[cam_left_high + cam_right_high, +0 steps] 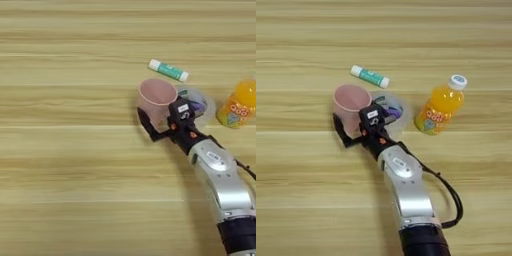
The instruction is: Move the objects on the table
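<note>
Wooden bench (301, 190): your gripper (353, 126) straddles the pink cup (351, 102), fingers wide. Squeeze off-centre and it may tip onto the tape roll (393, 112) beside it.

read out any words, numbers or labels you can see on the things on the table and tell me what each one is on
"QOO": in red letters on the label of the orange juice bottle; the smaller print and picture below it are too blurred to read.
White tag on the gripper housing: a dark mark, unreadable.
Oval sticker on the silver forearm: unreadable.
Green-and-white glue stick: no legible text.
Pink cup and tape roll: no text seen.
</note>
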Tool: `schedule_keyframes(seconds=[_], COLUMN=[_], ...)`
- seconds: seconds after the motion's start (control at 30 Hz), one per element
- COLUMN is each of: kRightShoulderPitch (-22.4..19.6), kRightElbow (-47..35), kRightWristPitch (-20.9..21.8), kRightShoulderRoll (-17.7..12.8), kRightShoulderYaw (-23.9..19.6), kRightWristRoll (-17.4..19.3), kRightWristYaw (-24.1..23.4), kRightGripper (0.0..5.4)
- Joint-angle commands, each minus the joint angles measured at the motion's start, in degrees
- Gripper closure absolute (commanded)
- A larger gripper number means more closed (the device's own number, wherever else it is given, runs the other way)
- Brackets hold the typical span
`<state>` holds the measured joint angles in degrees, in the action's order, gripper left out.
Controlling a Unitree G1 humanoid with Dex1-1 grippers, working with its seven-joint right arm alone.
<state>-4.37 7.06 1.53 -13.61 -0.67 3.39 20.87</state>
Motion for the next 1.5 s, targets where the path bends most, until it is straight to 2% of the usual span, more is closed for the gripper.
schedule_keyframes(seconds=[0.03,0.4,1.13,1.37,1.5], kRightShoulderPitch=[-4.7,-5.8,-4.6,-4.0,-3.3], kRightElbow=[-0.2,2.0,1.3,0.3,-0.7], kRightWristPitch=[2.0,2.0,2.0,2.3,0.7], kRightShoulderRoll=[-0.6,0.6,1.7,2.0,2.4], kRightShoulderYaw=[-0.8,-0.3,1.1,2.5,3.5], kRightWristRoll=[0.0,0.7,0.9,0.6,1.9], kRightWristYaw=[-0.7,-0.3,1.6,2.7,4.4], kRightGripper=[0.04,0.04,2.35,3.31,3.85])
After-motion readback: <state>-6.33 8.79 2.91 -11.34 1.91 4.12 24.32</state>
